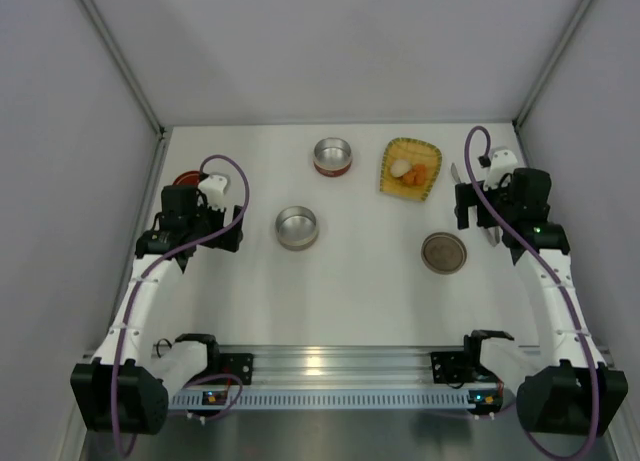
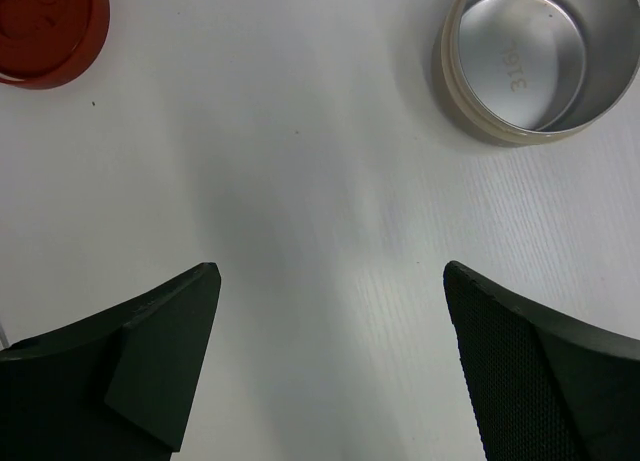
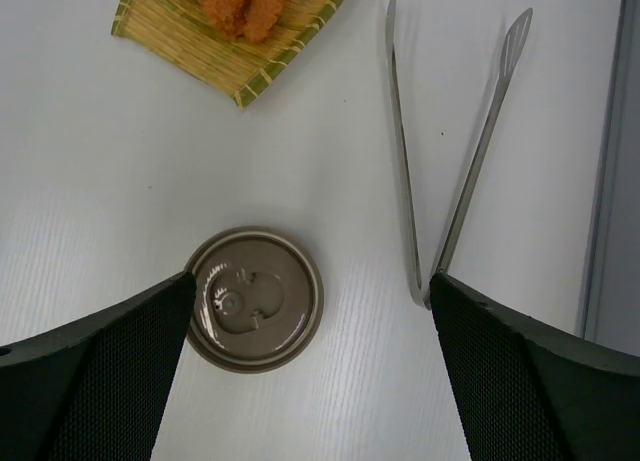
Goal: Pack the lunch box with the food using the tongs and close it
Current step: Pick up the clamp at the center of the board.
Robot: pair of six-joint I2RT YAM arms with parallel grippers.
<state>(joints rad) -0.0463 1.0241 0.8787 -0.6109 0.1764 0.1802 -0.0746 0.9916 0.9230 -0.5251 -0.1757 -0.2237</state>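
Note:
The lunch box stands apart as open round tins: a beige-rimmed one [image 1: 297,228] [image 2: 525,61] and a red-banded one [image 1: 332,157]. A brown lid [image 1: 444,252] [image 3: 255,299] lies flat, and a red lid [image 1: 185,181] [image 2: 45,26] sits by the left arm. The food, a whitish lump [image 1: 400,167] and orange chunks [image 1: 420,175] [image 3: 245,1], rests on a yellow woven tray [image 1: 405,148] [image 3: 200,41]. Silver tongs [image 1: 455,174] [image 3: 407,181] lie on the table, spread in a V. My right gripper [image 1: 478,216] [image 3: 312,276] hangs open over the brown lid and the tongs' joined end. My left gripper [image 1: 228,228] [image 2: 331,271] is open above bare table.
White walls enclose the table on three sides, with a metal post [image 3: 612,161] close to the right of the tongs. The arm bases sit on an aluminium rail [image 1: 340,366] at the near edge.

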